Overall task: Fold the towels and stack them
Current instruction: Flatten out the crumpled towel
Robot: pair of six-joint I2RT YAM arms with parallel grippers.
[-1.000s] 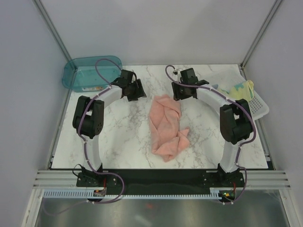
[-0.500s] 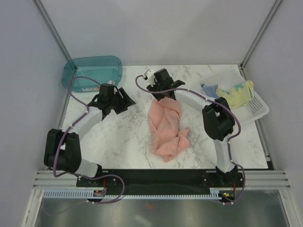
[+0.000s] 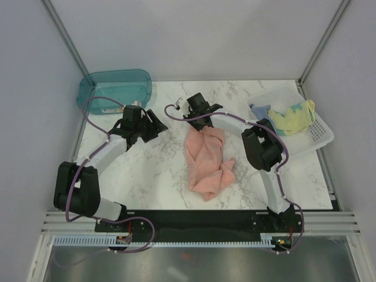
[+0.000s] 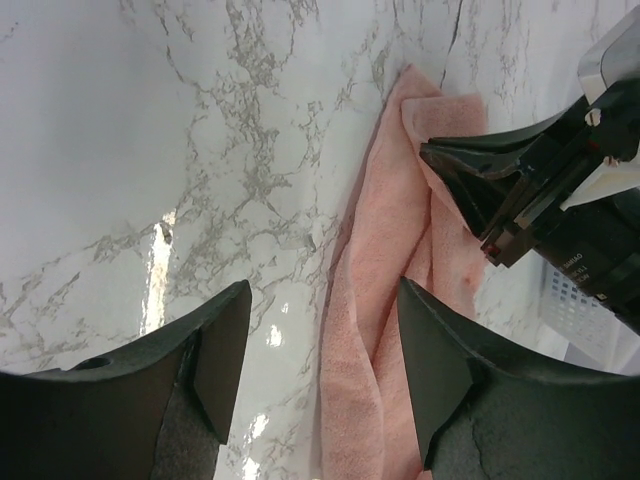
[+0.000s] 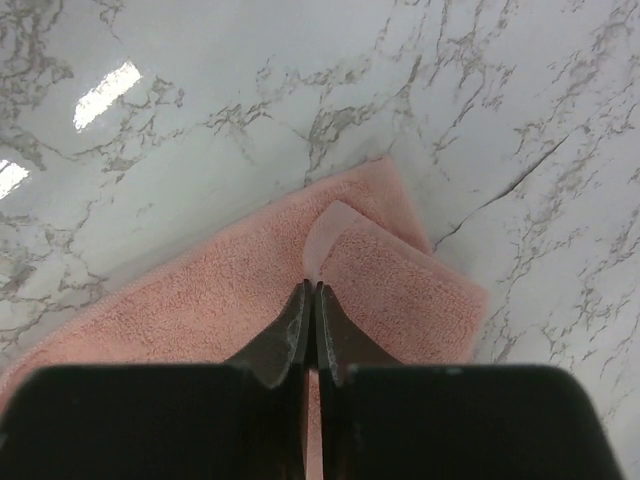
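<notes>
The salmon-pink towel (image 3: 205, 158) lies bunched in the middle of the table (image 3: 147, 176), its near end in a lump. The left gripper (image 4: 322, 300) hangs just beside it, jaws apart, holding nothing. At the far corner the right gripper (image 5: 312, 290) is pinched on one thin fold. A pull could slip that sliver free, or drag the whole lump. The yellow towel (image 3: 296, 114) and blue towel (image 3: 259, 110) sit in the far basket (image 3: 320, 138).

Left end effector (image 4: 322, 292) spread, right one (image 5: 312, 290) closed
</notes>
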